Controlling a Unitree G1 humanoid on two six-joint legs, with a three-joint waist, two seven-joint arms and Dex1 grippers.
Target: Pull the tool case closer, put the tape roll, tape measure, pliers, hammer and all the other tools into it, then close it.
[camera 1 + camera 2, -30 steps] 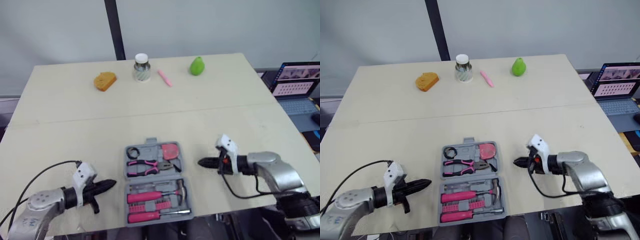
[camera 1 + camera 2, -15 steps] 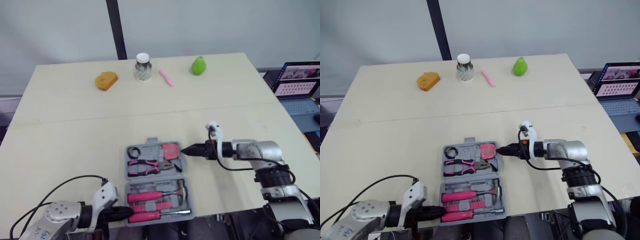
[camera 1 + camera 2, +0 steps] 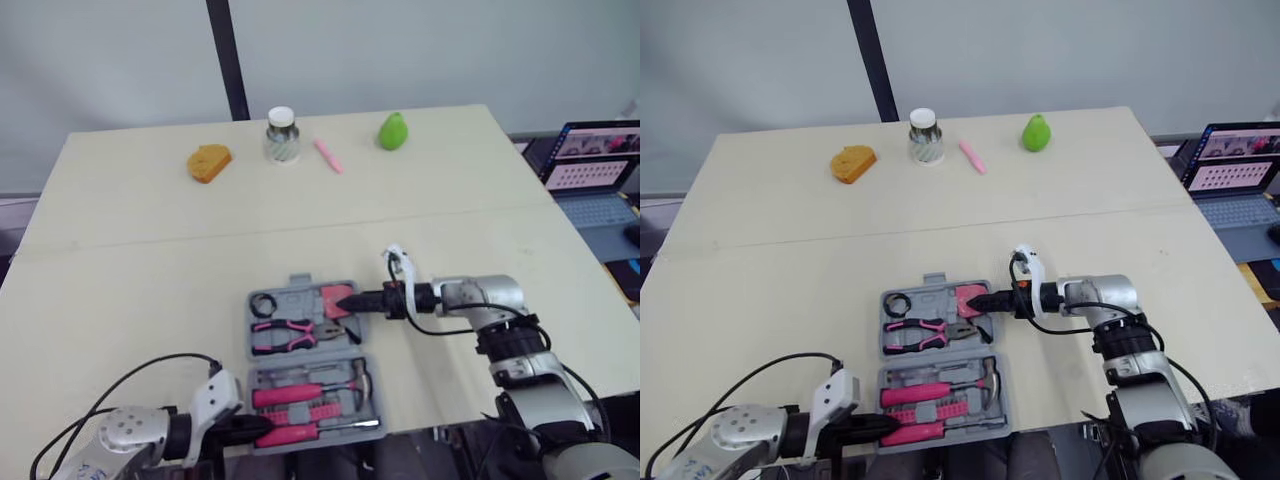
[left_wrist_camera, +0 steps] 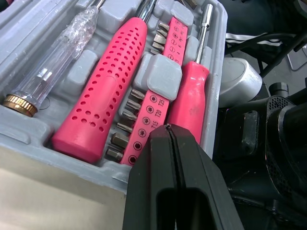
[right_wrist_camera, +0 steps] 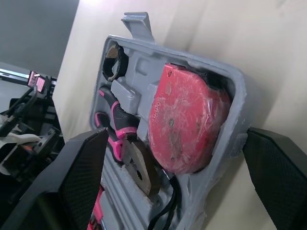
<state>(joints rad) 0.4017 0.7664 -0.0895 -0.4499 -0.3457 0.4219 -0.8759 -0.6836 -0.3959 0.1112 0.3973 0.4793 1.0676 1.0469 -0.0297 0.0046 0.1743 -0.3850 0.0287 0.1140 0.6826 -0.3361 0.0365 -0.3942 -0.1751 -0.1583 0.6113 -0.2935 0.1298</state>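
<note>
Tool case (image 3: pixel 300 288) lies open and flat, hard by the table's (image 3: pixel 150 230) front edge, with bare tabletop on both sides and behind it. Right gripper (image 3: pixel 346 301) is spread wide, fingers straddling the far half's right wall beside the red tape measure (image 5: pixel 184 117); the pliers (image 3: pixel 290 332) sit just beside that. Left gripper (image 4: pixel 168 128) is pinched closed and empty, its tip at the near half's left wall by the pink screwdriver (image 4: pixel 103 88). Jar (image 3: pixel 281 135) and green fruit (image 3: pixel 392 130) stand well apart along the far edge.

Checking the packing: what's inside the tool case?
In the case's far half: tape roll, pliers, tape measure. Near half: two pink-handled tools, a bit strip, a clear tester. The left claw covers part of the near half's left edge; the right claw's tip overlaps the tape measure.
</note>
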